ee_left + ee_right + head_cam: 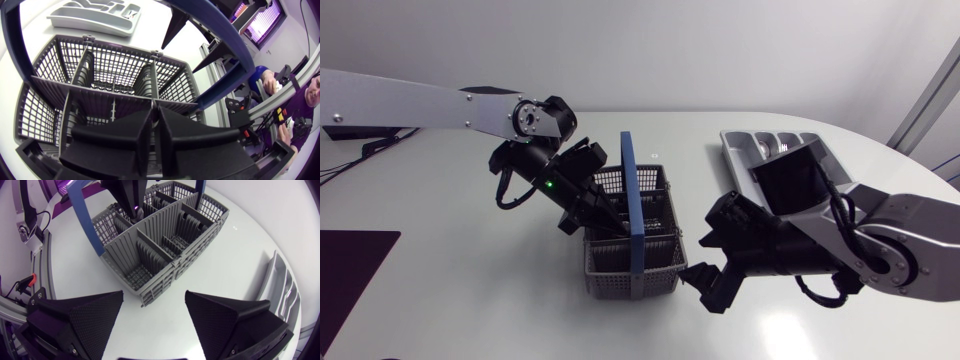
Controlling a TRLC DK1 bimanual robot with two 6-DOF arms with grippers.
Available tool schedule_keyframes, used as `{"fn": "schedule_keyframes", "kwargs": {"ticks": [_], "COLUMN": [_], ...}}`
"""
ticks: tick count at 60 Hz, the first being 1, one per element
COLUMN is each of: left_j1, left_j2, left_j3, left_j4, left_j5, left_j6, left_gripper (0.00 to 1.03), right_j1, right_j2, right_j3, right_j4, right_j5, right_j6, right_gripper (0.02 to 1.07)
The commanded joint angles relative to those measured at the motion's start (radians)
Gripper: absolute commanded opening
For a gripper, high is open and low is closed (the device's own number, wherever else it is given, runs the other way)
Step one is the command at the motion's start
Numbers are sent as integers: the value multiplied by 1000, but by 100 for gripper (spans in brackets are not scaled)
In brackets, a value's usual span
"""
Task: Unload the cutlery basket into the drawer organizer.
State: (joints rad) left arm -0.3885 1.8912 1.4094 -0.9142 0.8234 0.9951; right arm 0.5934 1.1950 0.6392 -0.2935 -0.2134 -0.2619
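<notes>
Right hand (154, 300), matte wedges spread; grey lattice basket (150, 255) ahead.

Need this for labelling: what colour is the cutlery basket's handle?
Blue handle on the grey basket; best in head view.

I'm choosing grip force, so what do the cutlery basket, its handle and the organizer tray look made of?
The basket looks like moulded grey plastic, matte: thin lattice walls, ribbed dividers. Its handle seems smooth blue plastic, a flat band. The tray appears light grey plastic too, with rounded moulded compartments; coated metal can't be excluded.
</notes>
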Motion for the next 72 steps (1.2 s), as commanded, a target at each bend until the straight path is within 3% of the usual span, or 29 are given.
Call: {"fn": "schedule_keyframes", "kwargs": {"ticks": [1, 37, 43, 45, 47, 48, 50, 60, 72], "left_j1": [11, 46, 46, 46, 46, 48, 48, 71, 132], "left_j2": [19, -29, -27, -29, -29, -30, -35, -93, -205], "left_j3": [22, -10, -18, -23, -26, -29, -32, -55, -119], "left_j4": [-6, -58, -57, -54, -52, -52, -48, -6, 147], "left_j5": [-18, 16, 16, 14, 14, 14, 14, 16, 6], "left_j6": [63, 111, 112, 112, 112, 112, 114, 97, -18], "left_gripper": [3, 5, 31, 52, 64, 80, 98, 100, 99], "right_j1": [6, 51, 51, 52, 52, 54, 54, 57, 59], "right_j2": [-9, -21, -31, -31, -31, -31, -31, -35, -34], "right_j3": [-23, -32, -33, -35, -36, -36, -36, -38, -38], "right_j4": [5, 7, 5, 5, 5, 5, 5, 4, 7], "right_j5": [-6, -1, -1, -1, -1, -1, -1, 0, -1], "right_j6": [-2, 21, 20, 21, 21, 21, 21, 20, 20], "right_gripper": [92, 92, 92, 92, 92, 92, 92, 92, 92]}}
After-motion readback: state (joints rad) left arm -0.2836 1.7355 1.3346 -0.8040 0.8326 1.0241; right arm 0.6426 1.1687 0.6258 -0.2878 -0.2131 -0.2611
